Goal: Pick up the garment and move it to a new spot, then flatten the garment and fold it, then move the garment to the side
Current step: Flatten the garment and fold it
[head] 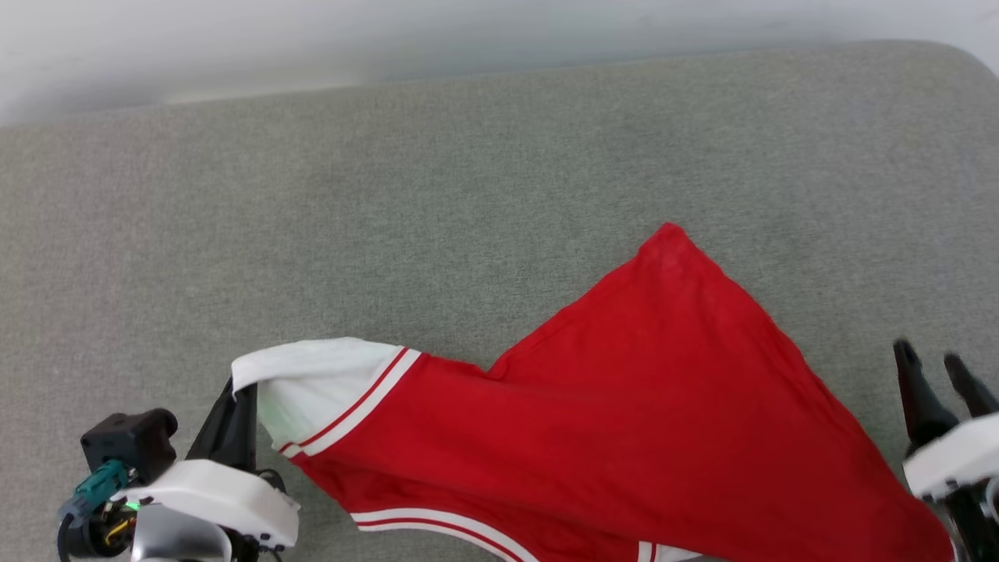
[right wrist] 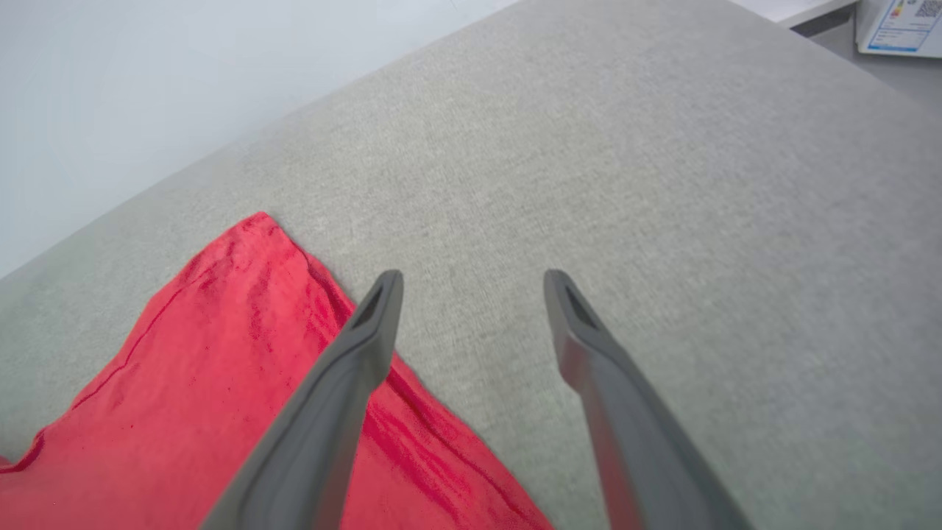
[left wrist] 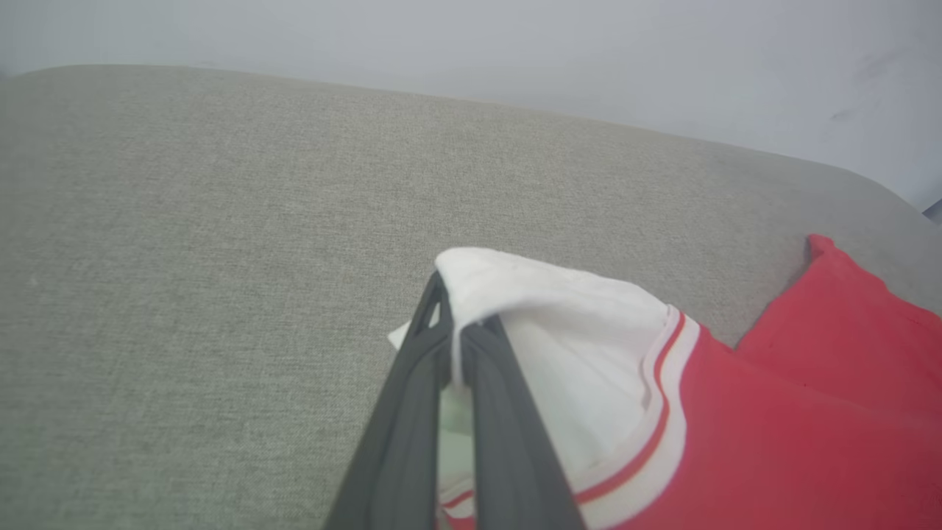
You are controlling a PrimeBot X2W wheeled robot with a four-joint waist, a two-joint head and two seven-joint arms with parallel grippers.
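Your left claw (left wrist: 458, 327) pinches the white sleeve (left wrist: 559, 324) of the garment (head: 624, 406), which lies long across the grey cushion (head: 390, 195) toward your right claw (right wrist: 471, 283), spread just beside its red edge.

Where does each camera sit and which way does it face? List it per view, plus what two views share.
Head view: on the head, facing forward and down at the garment on the grey surface; left gripper lower left, right gripper lower right.
Left wrist view: on the left wrist, facing along its shut fingers pinching the white sleeve.
Right wrist view: on the right wrist, facing along its open fingers over the garment's red edge.
Shared: head and left wrist views both show the pinched sleeve.
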